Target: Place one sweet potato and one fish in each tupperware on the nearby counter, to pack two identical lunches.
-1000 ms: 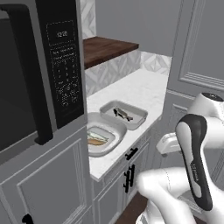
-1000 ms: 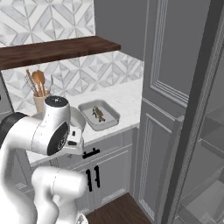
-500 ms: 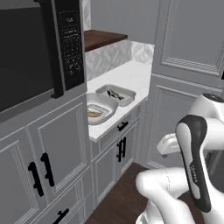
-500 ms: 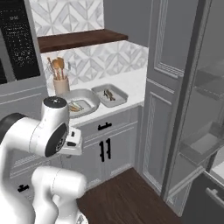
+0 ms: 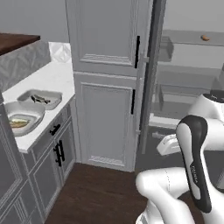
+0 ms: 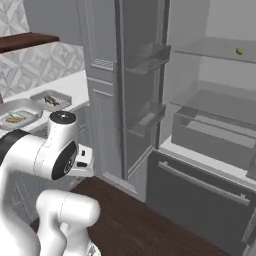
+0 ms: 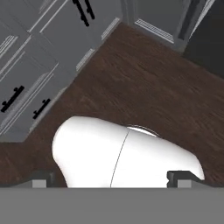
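two grey tupperware are seen on the white counter [image 5: 48, 78], side by side near its front edge. the rectangular tupperware [image 5: 43, 98] holds a dark fish [image 5: 40, 99]. the rounder tupperware [image 5: 19, 117] holds an orange sweet potato [image 5: 17, 124] beside a pale fish [image 5: 18, 120]. in the right base view the same two containers [image 6: 51, 99] [image 6: 17, 119] are seen at the far left. the gripper [image 7: 109, 177] is pointed down at the dark wooden floor [image 7: 144, 87]; only its tips are visible, well apart, nothing between them. an open fridge [image 6: 210, 110] is seen at the right.

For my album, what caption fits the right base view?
White robot arm beside an open fridge, two filled tupperware on the counter.
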You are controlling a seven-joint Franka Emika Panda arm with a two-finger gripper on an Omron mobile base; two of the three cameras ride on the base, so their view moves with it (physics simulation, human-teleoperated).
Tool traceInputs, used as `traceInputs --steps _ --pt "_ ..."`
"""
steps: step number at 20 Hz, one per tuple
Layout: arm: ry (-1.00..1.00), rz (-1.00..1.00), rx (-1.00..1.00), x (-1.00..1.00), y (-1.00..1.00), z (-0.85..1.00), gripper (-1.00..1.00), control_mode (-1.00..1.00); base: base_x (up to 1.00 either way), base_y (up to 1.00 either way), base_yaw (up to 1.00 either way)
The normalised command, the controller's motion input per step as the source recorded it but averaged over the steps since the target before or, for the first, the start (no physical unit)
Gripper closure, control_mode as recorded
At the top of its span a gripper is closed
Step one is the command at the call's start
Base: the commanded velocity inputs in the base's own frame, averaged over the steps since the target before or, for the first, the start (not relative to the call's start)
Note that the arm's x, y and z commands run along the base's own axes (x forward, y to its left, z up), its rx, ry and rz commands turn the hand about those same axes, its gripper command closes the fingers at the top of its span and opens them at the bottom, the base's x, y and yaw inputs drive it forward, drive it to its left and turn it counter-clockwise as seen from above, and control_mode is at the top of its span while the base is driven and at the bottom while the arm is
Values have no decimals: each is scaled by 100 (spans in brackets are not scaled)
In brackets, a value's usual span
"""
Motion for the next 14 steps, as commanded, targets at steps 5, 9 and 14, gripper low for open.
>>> traceInputs --steps 5,9,14 --pt "0 0 0 0 0 0 -100 100 5 -84 -73" --pt "0 0 0 0 0 0 -100 100 60 -50 -60" --pt "0 0 0 0 0 0 -100 100 100 7 -18"
